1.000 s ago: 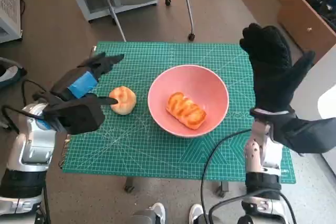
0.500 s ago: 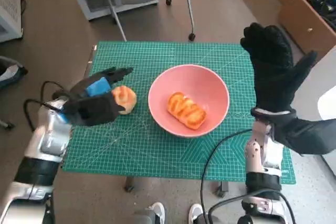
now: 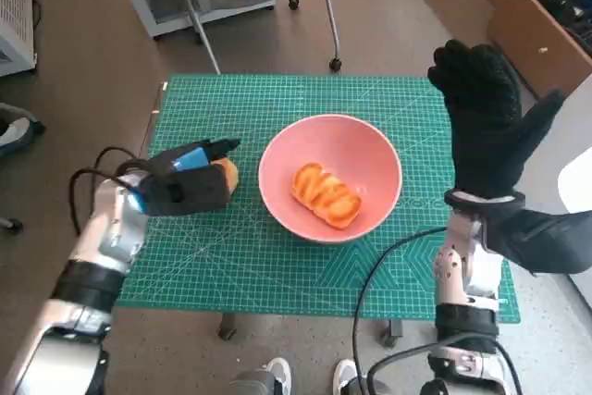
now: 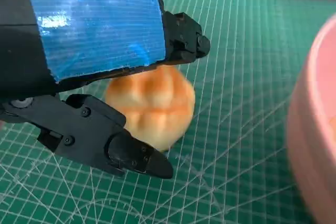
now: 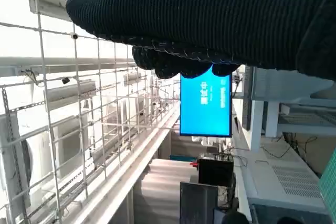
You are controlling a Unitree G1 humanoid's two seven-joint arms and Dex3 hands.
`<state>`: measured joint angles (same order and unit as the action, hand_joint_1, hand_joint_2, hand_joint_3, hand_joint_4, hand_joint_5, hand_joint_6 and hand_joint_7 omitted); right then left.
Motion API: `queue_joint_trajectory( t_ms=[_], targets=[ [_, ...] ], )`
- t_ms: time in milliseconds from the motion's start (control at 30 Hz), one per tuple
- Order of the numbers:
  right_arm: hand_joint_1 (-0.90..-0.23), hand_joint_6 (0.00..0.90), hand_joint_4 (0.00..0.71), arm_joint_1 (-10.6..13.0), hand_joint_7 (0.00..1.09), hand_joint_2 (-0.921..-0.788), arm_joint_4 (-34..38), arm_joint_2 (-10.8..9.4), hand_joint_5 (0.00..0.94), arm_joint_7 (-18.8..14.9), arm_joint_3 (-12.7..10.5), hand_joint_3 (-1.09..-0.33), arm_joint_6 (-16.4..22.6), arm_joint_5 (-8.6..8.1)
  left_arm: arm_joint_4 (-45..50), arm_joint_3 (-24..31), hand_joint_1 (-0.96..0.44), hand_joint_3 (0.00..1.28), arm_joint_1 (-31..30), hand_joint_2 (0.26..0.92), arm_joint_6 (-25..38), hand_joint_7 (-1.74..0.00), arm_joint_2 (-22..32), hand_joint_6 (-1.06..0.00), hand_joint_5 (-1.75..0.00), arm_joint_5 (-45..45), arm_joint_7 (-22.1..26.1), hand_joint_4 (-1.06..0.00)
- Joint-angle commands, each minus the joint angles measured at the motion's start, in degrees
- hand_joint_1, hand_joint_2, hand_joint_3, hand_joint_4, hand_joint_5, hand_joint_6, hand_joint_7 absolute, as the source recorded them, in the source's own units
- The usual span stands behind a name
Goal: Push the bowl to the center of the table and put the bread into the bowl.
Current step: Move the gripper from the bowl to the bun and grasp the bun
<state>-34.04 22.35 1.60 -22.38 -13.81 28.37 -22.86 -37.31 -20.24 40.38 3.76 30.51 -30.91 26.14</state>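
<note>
left hand (image 3: 190,190) open around bread roll (image 4: 152,103) (beside pink bowl (image 3: 370,150)); right hand (image 3: 486,122) spread, empty.

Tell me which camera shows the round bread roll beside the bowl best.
The left wrist view: the round bread roll fills the middle of the picture, close up between the left hand's fingers. The head view shows only a sliver of it past that hand, beside the pink bowl. The right wrist view doesn't show it.
</note>
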Motion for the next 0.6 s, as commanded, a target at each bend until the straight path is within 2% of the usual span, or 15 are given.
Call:
queue_joint_trajectory(
  t_ms=[33,133,200,300,367,400,433,467,533,567,600],
  targets=[
    [-0.497,0.142,0.368,1.33,0.55,-0.921,0.2,-0.12,0.003,0.38,-0.28,-0.594,0.07,-0.32,-4.2,-2.2,-0.2,0.0,2.12,0.813,0.13,-0.03,-1.56,-0.24,-0.01,-1.83,-0.63,-0.06],
    [-0.497,0.143,0.369,1.49,0.55,-0.921,0.0,-0.2,0.003,0.72,-0.29,-0.594,0.45,-0.05,-7.12,-3.87,-0.16,0.0,2.95,0.817,-0.12,-0.05,-2.27,-0.3,-0.02,-3.4,-1.74,-0.12],
    [-0.496,0.142,0.369,1.63,0.55,-0.921,-0.18,-0.25,0.003,0.68,-0.28,-0.595,0.5,-0.19,-8.97,-4.83,-0.13,0.01,3.54,0.831,-0.53,-0.06,-2.64,-0.38,-0.03,-4.34,-2.38,-0.22],
    [-0.493,0.143,0.37,1.77,0.55,-0.921,-0.35,-0.33,0.004,0.45,-0.27,-0.594,0.44,-0.56,-10.85,-5.95,-0.07,0.01,4.23,0.864,-1.66,-0.11,-2.68,-0.58,-0.06,-5.26,-3.21,-0.49],
    [-0.492,0.142,0.371,1.83,0.55,-0.921,-0.44,-0.38,0.004,0.44,-0.25,-0.593,0.39,-0.61,-11.5,-6.43,-0.06,0.01,4.6,0.873,-2.45,-0.13,-2.5,-0.65,-0.08,-5.73,-3.64,-0.57],
    [-0.491,0.142,0.371,1.89,0.55,-0.921,-0.5,-0.39,0.004,0.48,-0.24,-0.593,0.36,-0.59,-11.37,-6.64,-0.12,0.03,4.8,0.883,-2.94,-0.36,-2.22,-0.64,-0.11,-6.02,-3.84,-0.63],
    [-0.49,0.142,0.371,1.93,0.55,-0.921,-0.55,-0.41,0.004,0.5,-0.24,-0.593,0.34,-0.58,-11.31,-6.79,-0.08,0.06,4.95,0.897,-3.31,-0.68,-2.02,-0.63,-0.49,-6.23,-3.99,-0.63],
    [-0.489,0.142,0.371,1.96,0.55,-0.921,-0.59,-0.43,0.004,0.53,-0.21,-0.593,0.34,-0.56,-11.31,-6.89,-0.05,0.08,5.06,0.905,-3.59,-0.89,-1.88,-0.62,-0.73,-6.32,-4.11,-0.63],
    [-0.489,0.142,0.371,2.11,0.55,-0.921,-0.8,-0.52,0.004,0.48,-0.17,-0.593,0.22,-0.72,-8.93,-6.46,-0.03,0.09,4.77,0.913,-3.96,-1.04,-0.91,-0.61,-0.98,-6.11,-4.06,-0.62],
    [-0.488,0.142,0.371,2.18,0.55,-0.921,-0.9,-0.56,0.003,0.43,-0.15,-0.593,0.15,-0.82,-7.77,-6.19,-0.02,0.09,4.59,0.915,-4.13,-1.05,-0.46,-0.63,-1.1,-5.99,-4.06,-0.62],
    [-0.488,0.141,0.371,2.23,0.55,-0.921,-1.0,-0.61,0.003,0.38,-0.14,-0.592,0.09,-0.94,-5.99,-5.58,-0.01,0.09,4.16,0.916,-4.29,-1.05,0.12,-0.64,-1.14,-5.61,-4.18,-0.62]
  ],
)
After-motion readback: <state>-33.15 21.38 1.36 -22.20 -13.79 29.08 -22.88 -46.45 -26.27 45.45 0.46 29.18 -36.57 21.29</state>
